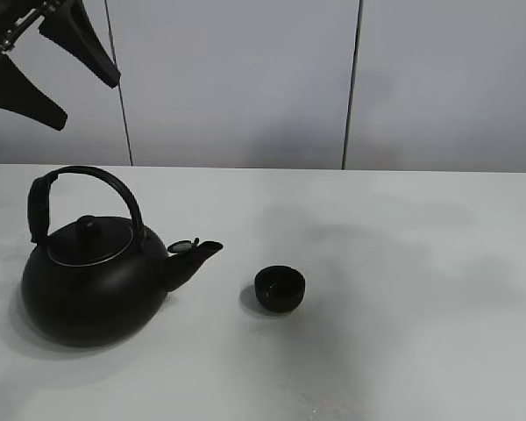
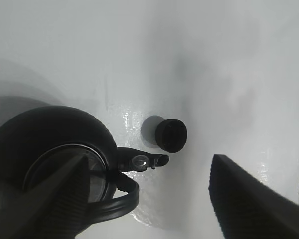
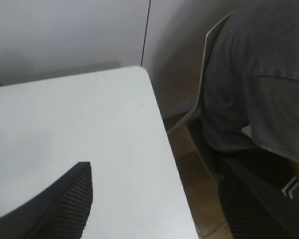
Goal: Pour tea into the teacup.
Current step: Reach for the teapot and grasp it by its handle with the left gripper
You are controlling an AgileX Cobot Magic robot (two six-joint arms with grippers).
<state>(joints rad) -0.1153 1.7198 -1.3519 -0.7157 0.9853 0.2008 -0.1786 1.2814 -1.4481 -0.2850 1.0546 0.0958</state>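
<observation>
The exterior high camera looks down across the desk (image 1: 403, 289) toward the wall (image 1: 245, 79), with the kettle (image 1: 92, 281) and teacup (image 1: 280, 288) at middle range. The left wrist camera faces almost straight down past the left end effector (image 2: 149, 164), well above the same kettle and teacup. The right wrist camera looks past the right end effector (image 3: 154, 169) at a desk corner and a seated person (image 3: 259, 74), sharing only the desk.

The teacup (image 1: 280, 288) — small, round, black, handleless — stands upright, mouth up, on the white table (image 1: 421, 307), near its middle
</observation>
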